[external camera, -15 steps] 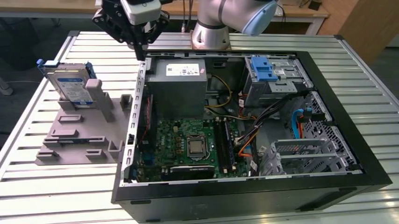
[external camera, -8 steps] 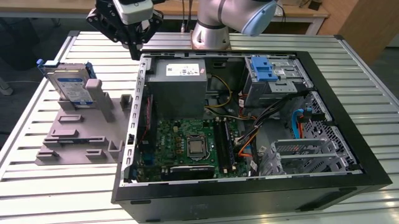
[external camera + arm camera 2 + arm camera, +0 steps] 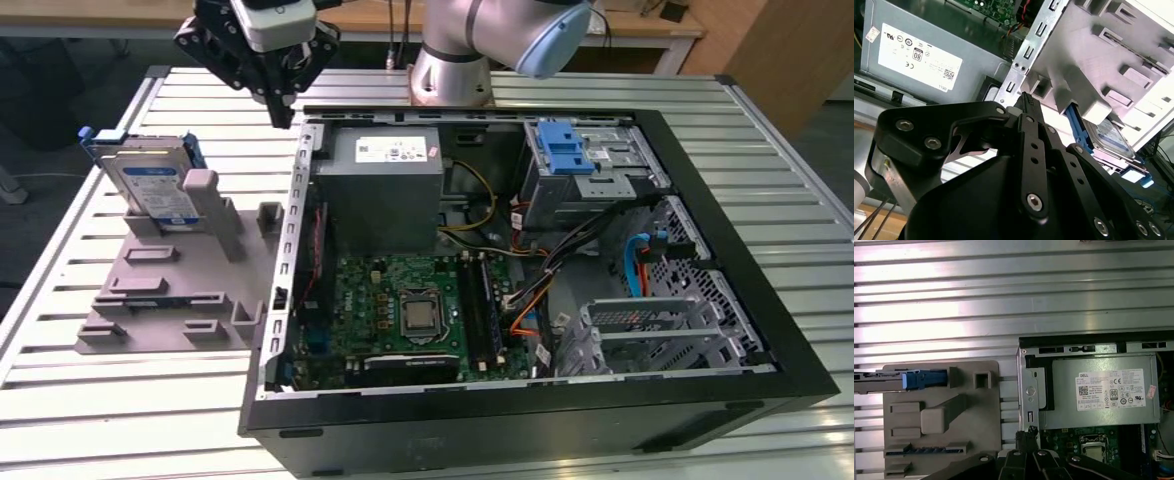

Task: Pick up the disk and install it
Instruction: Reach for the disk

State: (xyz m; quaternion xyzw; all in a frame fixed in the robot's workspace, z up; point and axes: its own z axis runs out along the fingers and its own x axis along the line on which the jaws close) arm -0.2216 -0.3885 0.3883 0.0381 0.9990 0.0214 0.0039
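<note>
Upper left of the exterior view: the disk (image 3: 144, 185) stands on edge in a gray fixture (image 3: 174, 290) on the slatted table (image 3: 80, 420), blue carrier showing at its top corners. It is seated in its slot and nothing grips it.

Just right of it, at the frame's top, the gripper (image 3: 282, 118) hangs over the gap between fixture and case (image 3: 747, 400), fingertips pressed together on nothing (in the second wrist view the closed tips (image 3: 1026, 100) sit over the case's near wall).

Centre: the case lies open, with the power supply (image 3: 387, 185) at its upper left and the motherboard (image 3: 407, 310) below.

Upper right: the metal cage (image 3: 607, 180) carries a blue latch (image 3: 567, 150).
</note>
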